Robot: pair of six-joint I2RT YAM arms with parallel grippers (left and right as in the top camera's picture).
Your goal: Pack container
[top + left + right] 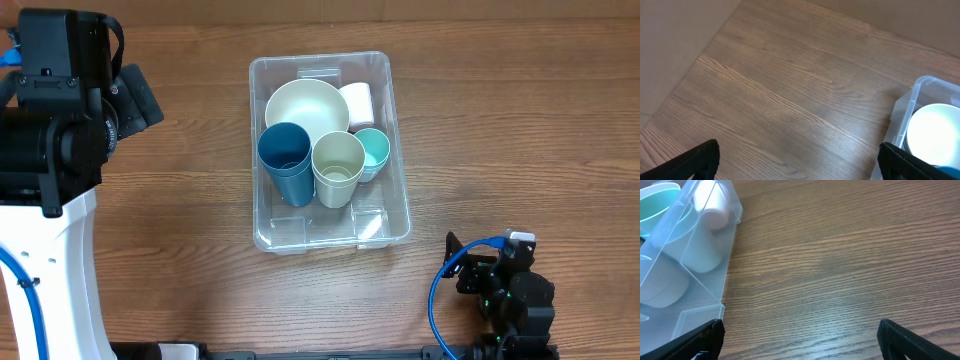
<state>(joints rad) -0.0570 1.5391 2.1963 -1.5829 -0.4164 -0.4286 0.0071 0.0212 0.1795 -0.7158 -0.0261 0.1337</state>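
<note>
The clear plastic container (400,205) stands at the middle of the table. In it are a cream bowl (305,108), a white cup (358,100) lying on its side, a dark blue cup (285,150), a beige cup (337,160) and a teal cup (375,148). My left gripper (800,160) is open and empty over bare table left of the container (920,92). My right gripper (800,335) is open and empty, low over the table right of the container (705,297). In the overhead view the left gripper (140,100) is at the far left and the right gripper (465,268) at the bottom right.
The wooden table (500,120) surrounds the container. The left arm's white link shows at the left edge. A blue cable (440,290) loops beside the right arm.
</note>
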